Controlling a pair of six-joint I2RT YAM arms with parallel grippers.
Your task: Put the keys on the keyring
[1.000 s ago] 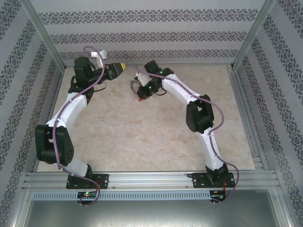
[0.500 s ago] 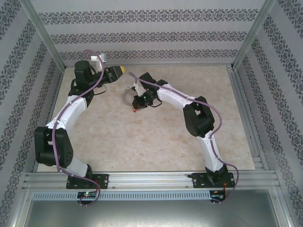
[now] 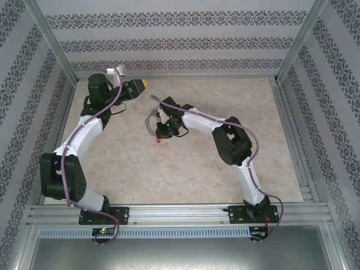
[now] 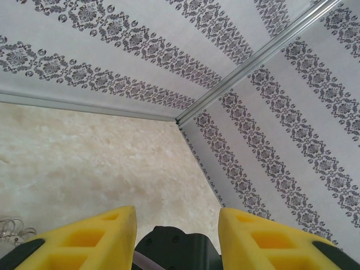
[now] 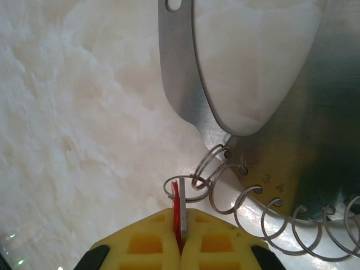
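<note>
Yellow pads mark the left claw point(image 3: 142, 84), which sits at the far left of the bench point(image 3: 185, 174), close to the patterned back wall point(image 3: 169, 45). From its wrist camera the two fingers point(image 4: 101, 239) stand apart with nothing between them, so the claw is released. It points towards the corner where the walls meet. A few thin wire curls point(image 4: 12, 228) show at the left edge of that view, too small to name with certainty.

To the right, near the middle of the bench towards the far side, is the keyring point(image 3: 149, 120). The right wrist view shows it as a flat, shiny steel band point(image 5: 179, 95) with small wire rings point(image 5: 209, 169) hooked through holes along its edge. Whether it rests flat on the bench cannot be told.

Just beside it, on the near side, the right claw point(image 3: 159, 134) is clenched on the key point(image 5: 176, 209). The red head and thin silver blade are pinched upright between the yellow pads. The key's tip reaches one of the small wire rings and overlaps it in that view; whether it has passed through is unclear.

The right arm point(image 3: 236, 146) bends back from there to its base on the right.
</note>
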